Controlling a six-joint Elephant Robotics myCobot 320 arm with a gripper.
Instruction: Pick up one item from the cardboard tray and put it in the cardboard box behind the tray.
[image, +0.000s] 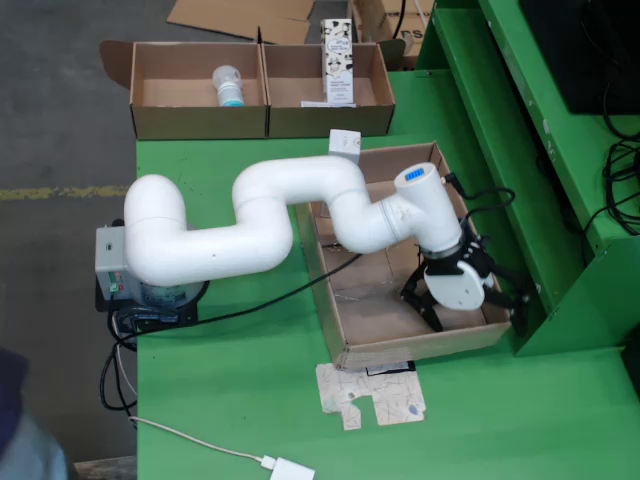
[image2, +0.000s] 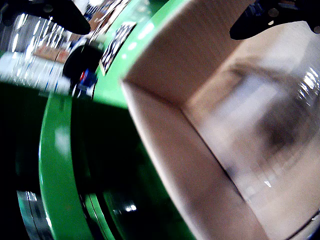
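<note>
A flattened printed card scrap (image: 373, 396) lies low centre on the smooth green table (image: 230, 400). Above it, the shallow corrugated cardboard tray (image: 345, 320) holds the black gripper (image: 463, 300), fingers spread wide, grasping nothing. At upper left, the cardboard box (image: 200, 120) holds a small clear bottle (image: 228, 85) and a carton (image: 338, 62).

Fixed view: the open brown cardboard tray (image: 318, 262) sits right of centre on the green table (image: 220, 400). The white robot arm (image: 250, 225) is based at the table's left edge. It reaches right, with its black gripper (image: 476, 316) over the tray's front-right corner. Behind the table is a two-compartment cardboard box (image: 200, 122), with a small clear bottle (image: 228, 86) lying in the left half and a tall printed carton (image: 338, 62) upright in the right. A flat cardboard scrap (image: 375, 395) lies just in front of the tray.
</note>
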